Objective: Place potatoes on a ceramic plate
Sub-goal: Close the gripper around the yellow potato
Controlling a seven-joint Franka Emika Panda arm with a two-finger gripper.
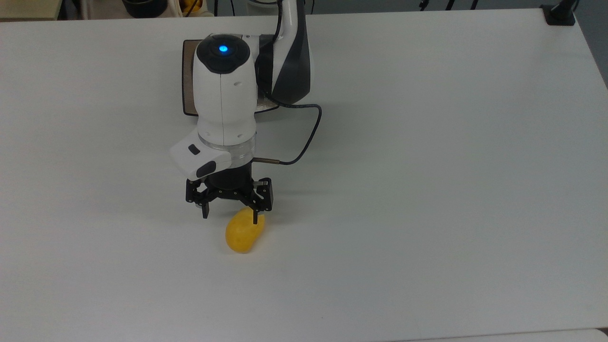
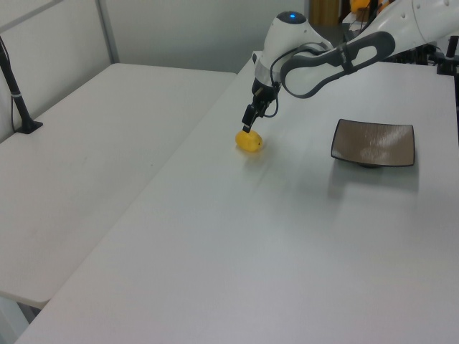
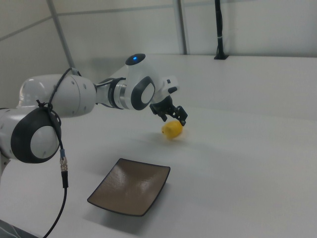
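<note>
Reaching in from beyond the edge of the big white table (image 1: 427,190) is a white robot arm (image 1: 223,99) that leans down over the tabletop. Behind it in the top view sits the square brown plate (image 2: 373,142), well apart from the potato. The black gripper (image 1: 231,219) hangs just above the small yellow potato (image 1: 243,233), its two fingers (image 1: 255,217) spread wide with nothing between them. One fingertip shows in front of the potato's far end in the top view. The potato lies flat on the table.
</note>
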